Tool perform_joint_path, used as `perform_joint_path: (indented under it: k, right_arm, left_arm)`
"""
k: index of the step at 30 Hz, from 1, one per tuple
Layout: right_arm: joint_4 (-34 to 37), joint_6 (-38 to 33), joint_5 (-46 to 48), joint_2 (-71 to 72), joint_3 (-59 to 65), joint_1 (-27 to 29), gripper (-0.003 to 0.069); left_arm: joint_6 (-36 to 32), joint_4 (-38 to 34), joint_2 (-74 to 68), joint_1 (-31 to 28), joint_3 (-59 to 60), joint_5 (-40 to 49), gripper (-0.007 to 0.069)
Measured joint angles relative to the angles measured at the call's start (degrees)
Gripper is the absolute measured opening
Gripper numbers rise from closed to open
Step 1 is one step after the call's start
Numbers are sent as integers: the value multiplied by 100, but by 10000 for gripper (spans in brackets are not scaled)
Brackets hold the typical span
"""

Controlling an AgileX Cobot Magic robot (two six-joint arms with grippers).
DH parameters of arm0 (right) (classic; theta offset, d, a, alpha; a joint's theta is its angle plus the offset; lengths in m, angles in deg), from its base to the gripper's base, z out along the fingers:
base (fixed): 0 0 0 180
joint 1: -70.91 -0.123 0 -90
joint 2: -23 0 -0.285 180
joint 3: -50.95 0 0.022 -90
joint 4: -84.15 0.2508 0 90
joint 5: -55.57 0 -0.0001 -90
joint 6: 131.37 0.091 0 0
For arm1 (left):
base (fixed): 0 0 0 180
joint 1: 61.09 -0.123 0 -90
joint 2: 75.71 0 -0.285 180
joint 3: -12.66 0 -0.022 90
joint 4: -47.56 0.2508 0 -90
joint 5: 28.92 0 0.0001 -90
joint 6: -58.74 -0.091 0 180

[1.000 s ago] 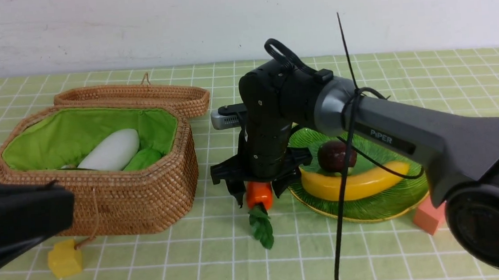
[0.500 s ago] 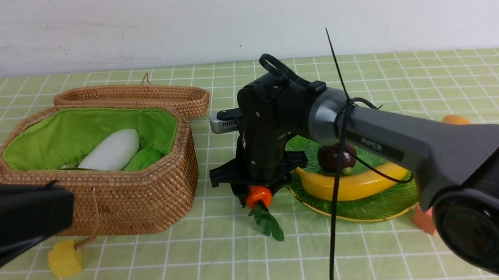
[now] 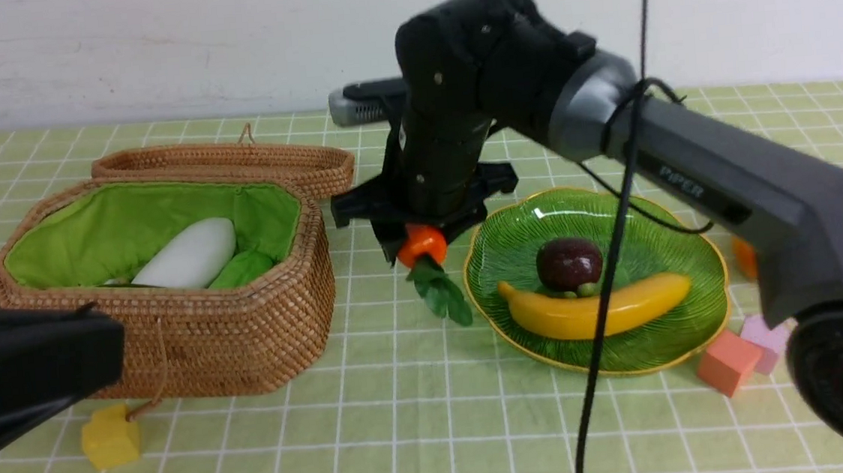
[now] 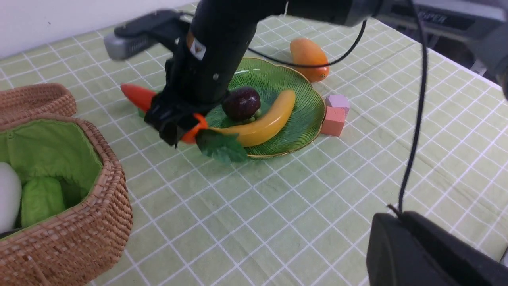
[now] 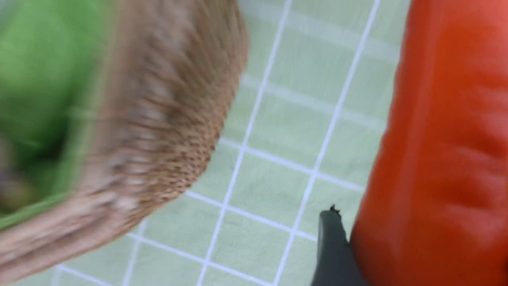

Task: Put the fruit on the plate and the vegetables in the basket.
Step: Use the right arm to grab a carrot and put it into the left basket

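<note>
So the counter is pale green with a white grid, basket brown wicker lined bright green, plate ribbed green with gold rim, carrot orange-red, banana yellow.

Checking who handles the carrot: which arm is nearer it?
Right. Its tool grips the carrot above the table; the left arm is apart, raised in front of the basket.

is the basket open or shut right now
Open. The lid lies flipped back behind the basket, so the green lining and the white radish inside show.
</note>
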Motion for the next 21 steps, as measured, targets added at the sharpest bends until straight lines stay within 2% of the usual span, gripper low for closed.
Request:
perform_joint_path:
  k: [5, 9, 12, 14, 17, 21]
  right_arm:
    - [-56, -752, -47, 730, -43, -173, 393]
    - [531, -1629, -1160, 851, -52, -484, 393]
    - [1175, -2437, -2243, 697, -52, -721, 393]
    - [1493, -2815, -2833, 549, -52, -789, 393]
    - [1795, -3308, -3446, 240, -52, -809, 393]
    - [1879, -3519, -3868, -59, -52, -809, 393]
  left_arm:
    - [154, 418, 31, 0, 0, -42, -11]
    - [912, 1340, 235, 0, 0, -68, -11]
    - [1837, 2153, 485, 0, 0, -79, -11]
    - [2168, 2493, 588, 0, 0, -79, -11]
    - [2404, 2722, 680, 0, 0, -79, -10]
    - [2432, 2746, 687, 0, 0, -79, -10]
